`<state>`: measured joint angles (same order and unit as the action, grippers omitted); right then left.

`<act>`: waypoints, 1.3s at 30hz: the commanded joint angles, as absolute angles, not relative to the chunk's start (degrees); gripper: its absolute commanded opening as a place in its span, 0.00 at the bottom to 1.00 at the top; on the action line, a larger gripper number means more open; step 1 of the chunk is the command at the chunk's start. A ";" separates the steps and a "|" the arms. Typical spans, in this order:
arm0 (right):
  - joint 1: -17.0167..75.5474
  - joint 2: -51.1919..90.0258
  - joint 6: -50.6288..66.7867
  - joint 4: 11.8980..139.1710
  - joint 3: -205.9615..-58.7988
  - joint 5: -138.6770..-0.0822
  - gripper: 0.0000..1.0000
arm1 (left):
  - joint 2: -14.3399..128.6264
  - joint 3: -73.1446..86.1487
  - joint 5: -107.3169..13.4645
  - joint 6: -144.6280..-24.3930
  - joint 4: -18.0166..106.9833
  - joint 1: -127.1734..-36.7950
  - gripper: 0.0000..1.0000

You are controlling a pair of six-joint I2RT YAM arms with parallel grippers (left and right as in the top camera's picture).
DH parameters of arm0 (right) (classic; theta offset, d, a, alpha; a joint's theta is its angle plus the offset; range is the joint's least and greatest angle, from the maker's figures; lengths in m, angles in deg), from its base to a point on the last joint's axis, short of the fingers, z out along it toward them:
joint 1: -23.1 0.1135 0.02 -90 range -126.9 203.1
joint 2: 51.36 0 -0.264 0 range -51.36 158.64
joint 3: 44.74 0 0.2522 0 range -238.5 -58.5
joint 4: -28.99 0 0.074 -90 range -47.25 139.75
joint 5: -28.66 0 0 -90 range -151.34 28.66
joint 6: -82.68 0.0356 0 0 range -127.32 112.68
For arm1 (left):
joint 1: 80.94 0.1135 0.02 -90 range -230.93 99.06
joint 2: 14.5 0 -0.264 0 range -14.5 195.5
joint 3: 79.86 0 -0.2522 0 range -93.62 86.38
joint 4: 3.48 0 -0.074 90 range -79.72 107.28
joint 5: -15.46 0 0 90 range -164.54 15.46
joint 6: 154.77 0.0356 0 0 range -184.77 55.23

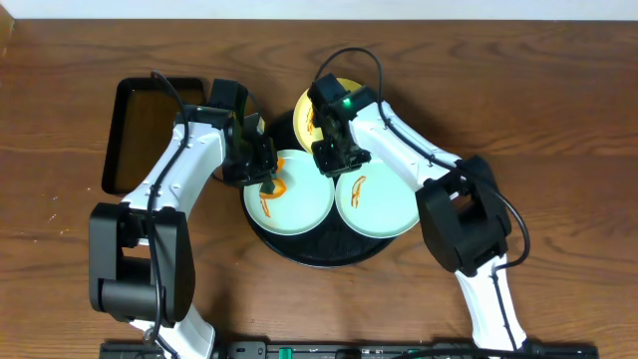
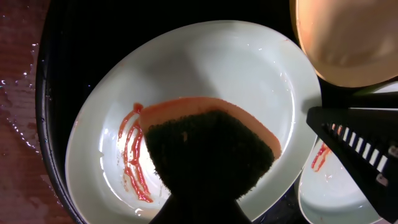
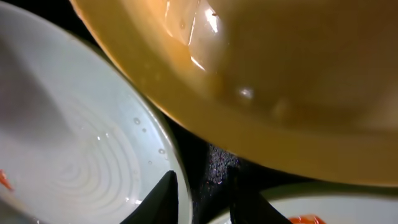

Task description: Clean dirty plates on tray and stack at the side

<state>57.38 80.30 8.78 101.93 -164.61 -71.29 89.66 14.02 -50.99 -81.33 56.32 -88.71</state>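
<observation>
The round black tray (image 1: 319, 257) holds three plates. The pale yellow plate (image 1: 307, 108) is at the back and has an orange smear. The left mint-blue plate (image 1: 299, 204) and the right mint-blue plate (image 1: 384, 204) are in front. My left gripper (image 1: 261, 165) is shut on an orange and dark green sponge (image 2: 211, 146), pressed on the left plate (image 2: 217, 62) beside a red smear. My right gripper (image 3: 202, 199) is open and straddles that plate's rim (image 3: 74, 124), under the edge of the yellow plate (image 3: 280, 74). The right plate (image 3: 280, 208) has a red smear.
A smaller rectangular black tray (image 1: 150, 130) lies at the left on the wooden table. The wood left of the round tray (image 2: 18, 93) looks wet. One finger of the right gripper (image 2: 364, 149) shows in the left wrist view, close to the sponge.
</observation>
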 commanded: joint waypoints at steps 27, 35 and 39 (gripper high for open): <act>59.83 84.26 8.95 99.96 -164.35 -68.21 0.09 | 89.57 14.02 -51.93 -81.61 56.43 -88.79 0.07; 59.94 84.26 8.95 99.92 -164.35 -68.19 0.13 | 89.68 14.46 -51.95 -82.64 54.59 -88.79 0.08; 59.88 84.26 8.95 99.92 -164.35 -67.05 0.03 | 89.70 16.34 -52.08 -86.71 52.30 -88.79 0.07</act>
